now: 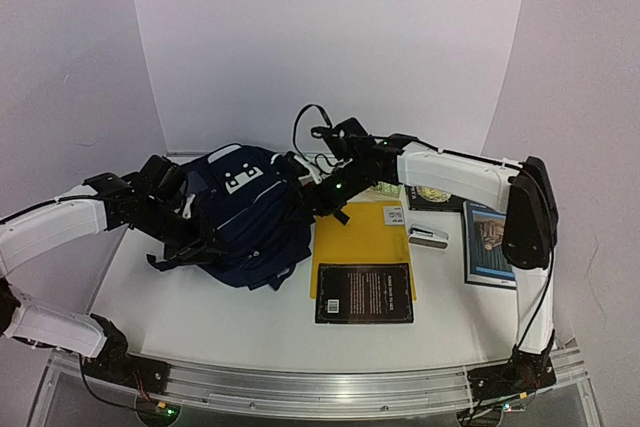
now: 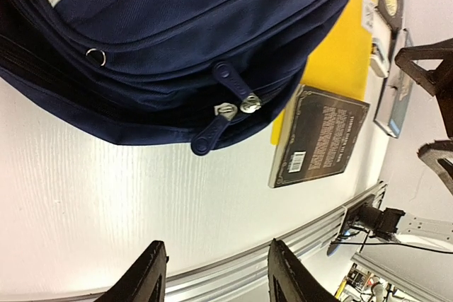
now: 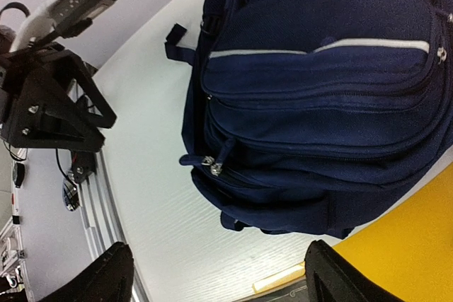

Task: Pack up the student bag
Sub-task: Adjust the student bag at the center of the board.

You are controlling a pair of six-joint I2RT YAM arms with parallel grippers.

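1. your left tool (image 2: 216, 277) stands partly open, its two fingers apart with nothing between them. only bare bench (image 1: 200, 317) shows in the gap.
2. just ahead of that tool is the side of the student bag (image 1: 245, 222). two zipper pulls (image 2: 230, 107) meet there on a closed zip. the fingers are clear of the fabric in the left wrist view.
3. your right tool (image 3: 226, 281) is spread wide and grips nothing. it looks out over the bag's front pocket and the thin pale stripe (image 3: 318, 49).
4. from above, the right tool sits at the bag's right edge. you cannot tell there whether it touches the cloth.
5. the bag lies flat on its back on the left half of the bench, front face up, between your two arms.
6. its long axis runs roughly from far to near. the white patch (image 1: 243, 179) end points toward the back wall and the bottom end toward your near edge, angled a little to the right.
7. just right of the bag lies a yellow folder (image 1: 362, 232), with a black book (image 1: 364, 293) resting on its near end.
8. further right are a small white and grey item (image 1: 430, 236) and a blue-edged book (image 1: 490, 242).
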